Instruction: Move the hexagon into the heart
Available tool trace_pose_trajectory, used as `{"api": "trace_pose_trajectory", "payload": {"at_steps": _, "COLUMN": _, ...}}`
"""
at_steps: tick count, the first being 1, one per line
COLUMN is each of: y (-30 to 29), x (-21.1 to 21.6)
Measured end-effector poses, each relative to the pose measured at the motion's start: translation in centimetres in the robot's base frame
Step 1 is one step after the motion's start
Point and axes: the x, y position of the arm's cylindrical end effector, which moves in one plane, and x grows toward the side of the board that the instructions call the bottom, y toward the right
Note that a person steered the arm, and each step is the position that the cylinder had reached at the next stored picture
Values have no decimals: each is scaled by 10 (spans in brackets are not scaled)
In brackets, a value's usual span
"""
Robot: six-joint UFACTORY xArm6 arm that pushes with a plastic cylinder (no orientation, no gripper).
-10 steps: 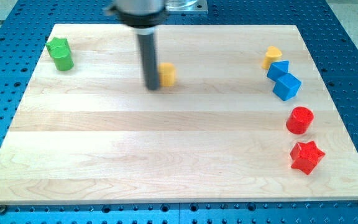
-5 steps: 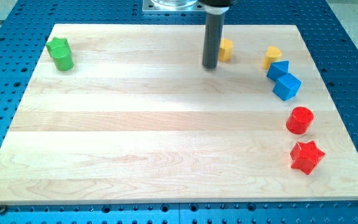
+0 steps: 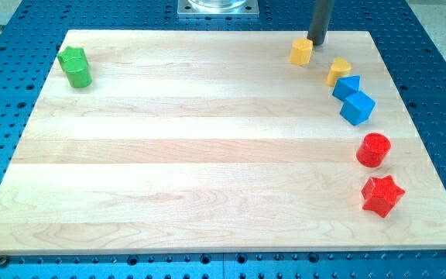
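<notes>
The yellow hexagon (image 3: 301, 51) lies near the board's top edge, right of centre. The yellow heart (image 3: 337, 71) lies a short way to its lower right, with a small gap between them. My tip (image 3: 317, 42) stands just above and to the right of the hexagon, close to it at the board's top edge; the rod rises out of the view's top.
Two blue blocks (image 3: 346, 86) (image 3: 357, 107) lie touching just below the heart. A red cylinder (image 3: 373, 149) and a red star (image 3: 382, 195) lie lower at the right. Two green blocks (image 3: 75, 67), a star and a cylinder, lie at the top left. The wooden board (image 3: 192, 155) rests on a blue perforated table.
The hexagon has been pushed right and up, from mid-board to near the heart. My tip has moved from the hexagon's left side to its upper right.
</notes>
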Motion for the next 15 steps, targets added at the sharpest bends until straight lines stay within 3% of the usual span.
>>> {"api": "trace_pose_trajectory", "payload": {"at_steps": 1, "y": -34, "x": -17}}
{"api": "trace_pose_trajectory", "payload": {"at_steps": 2, "y": -72, "x": 16}}
{"api": "trace_pose_trajectory", "payload": {"at_steps": 4, "y": -97, "x": 16}}
{"api": "trace_pose_trajectory", "payload": {"at_steps": 6, "y": -72, "x": 34}}
{"api": "trace_pose_trajectory", "payload": {"at_steps": 8, "y": -3, "x": 40}}
{"api": "trace_pose_trajectory", "payload": {"at_steps": 9, "y": -34, "x": 41}}
{"api": "trace_pose_trajectory", "payload": {"at_steps": 11, "y": 11, "x": 78}}
{"api": "trace_pose_trajectory", "payload": {"at_steps": 13, "y": 11, "x": 107}}
{"api": "trace_pose_trajectory", "payload": {"at_steps": 15, "y": 7, "x": 33}}
